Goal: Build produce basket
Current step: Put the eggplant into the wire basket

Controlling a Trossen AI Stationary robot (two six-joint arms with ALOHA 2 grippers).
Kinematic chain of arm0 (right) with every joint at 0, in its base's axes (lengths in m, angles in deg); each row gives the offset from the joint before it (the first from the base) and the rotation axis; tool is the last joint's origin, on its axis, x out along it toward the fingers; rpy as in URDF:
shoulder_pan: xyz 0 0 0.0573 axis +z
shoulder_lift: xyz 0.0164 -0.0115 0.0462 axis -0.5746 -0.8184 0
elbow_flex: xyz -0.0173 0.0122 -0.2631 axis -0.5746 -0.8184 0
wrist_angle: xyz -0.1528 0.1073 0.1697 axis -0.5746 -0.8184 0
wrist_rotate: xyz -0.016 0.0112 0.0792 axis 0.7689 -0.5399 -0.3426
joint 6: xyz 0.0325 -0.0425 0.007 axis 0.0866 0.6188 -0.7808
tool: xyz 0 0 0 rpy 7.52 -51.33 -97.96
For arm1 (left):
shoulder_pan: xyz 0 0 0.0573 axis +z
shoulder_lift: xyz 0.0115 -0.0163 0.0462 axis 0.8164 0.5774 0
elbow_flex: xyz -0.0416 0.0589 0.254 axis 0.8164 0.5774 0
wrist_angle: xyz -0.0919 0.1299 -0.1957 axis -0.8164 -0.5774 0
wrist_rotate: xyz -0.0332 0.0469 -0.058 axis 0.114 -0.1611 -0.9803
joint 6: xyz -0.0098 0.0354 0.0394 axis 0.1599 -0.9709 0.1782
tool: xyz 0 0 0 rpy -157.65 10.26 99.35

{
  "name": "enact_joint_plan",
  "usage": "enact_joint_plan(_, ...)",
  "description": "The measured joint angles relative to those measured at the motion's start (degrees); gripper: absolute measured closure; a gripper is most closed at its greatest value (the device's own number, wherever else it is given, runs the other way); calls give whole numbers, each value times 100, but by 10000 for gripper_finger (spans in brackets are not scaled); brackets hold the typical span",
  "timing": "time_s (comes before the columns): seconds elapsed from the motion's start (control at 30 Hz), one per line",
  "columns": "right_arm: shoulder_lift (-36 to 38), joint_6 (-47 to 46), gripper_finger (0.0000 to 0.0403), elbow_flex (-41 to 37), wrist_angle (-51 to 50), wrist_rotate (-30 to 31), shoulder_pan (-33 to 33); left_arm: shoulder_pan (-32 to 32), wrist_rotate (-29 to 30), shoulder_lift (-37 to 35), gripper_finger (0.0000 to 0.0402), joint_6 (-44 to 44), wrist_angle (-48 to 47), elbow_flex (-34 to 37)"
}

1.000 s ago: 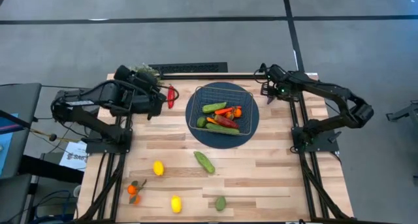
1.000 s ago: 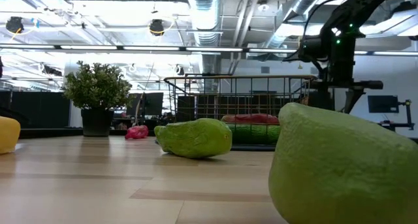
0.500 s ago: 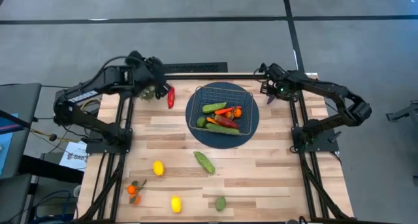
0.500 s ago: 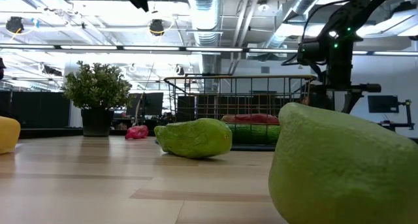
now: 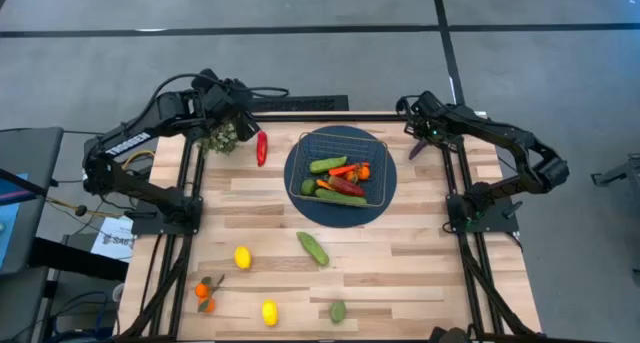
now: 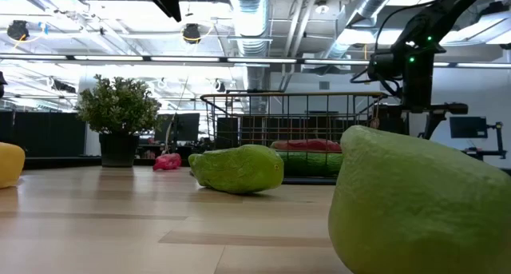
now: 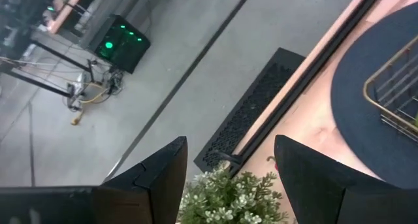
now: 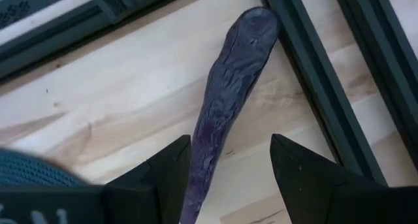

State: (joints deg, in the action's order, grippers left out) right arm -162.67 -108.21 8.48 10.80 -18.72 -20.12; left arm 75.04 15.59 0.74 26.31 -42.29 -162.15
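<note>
The wire basket [image 5: 297,165] stands on a round dark blue mat [image 5: 318,212] and holds cucumbers, a red pepper, a carrot and a small orange. A purple eggplant [image 8: 228,87] lies flat on the table's far right corner [image 5: 417,148]. My right gripper [image 8: 228,145] hangs open just above it, one finger on either side of its near end, touching nothing. My left gripper [image 5: 243,98] is open, high over the far left corner above the leafy plant [image 7: 228,194]. A red pepper [image 5: 262,148] lies beside the plant.
Loose on the near half of the table lie a cucumber [image 5: 313,248], two lemons [image 5: 242,257] [image 5: 269,312], a lime [image 5: 338,311] and small oranges [image 5: 205,293]. Dark frame rails [image 8: 313,74] run close beside the eggplant. The potted plant [image 5: 220,138] stands at the far left.
My left gripper has swung from beside the red pepper toward the table's far edge, passing over the plant and turning as it went. My right gripper has shifted a little toward the far right corner, so the eggplant now shows in the high view. Both stay open.
</note>
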Motion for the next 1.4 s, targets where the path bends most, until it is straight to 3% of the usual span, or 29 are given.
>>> enact_joint_plan(0.2,-51,-187,172,0,49,10,59,294,-474,0,184,-315,111,0)
enact_joint_plan(0.37,-543,-276,172,0,98,11,269,523,-923,0,184,-547,260,0)
enact_joint_plan(0.77,-1893,-255,172,35,608,-111,458,757,-1093,0,184,-783,264,0)
enact_joint_plan(1.07,-1716,-197,174,2,591,-115,446,754,-1433,0,184,-777,261,0)
enact_joint_plan(1.23,-1585,-173,211,-11,597,-224,433,754,-1653,0,184,-735,259,0)
enact_joint_plan(1.4,-1641,169,297,10,698,-490,376,754,-1904,0,184,-730,259,0)
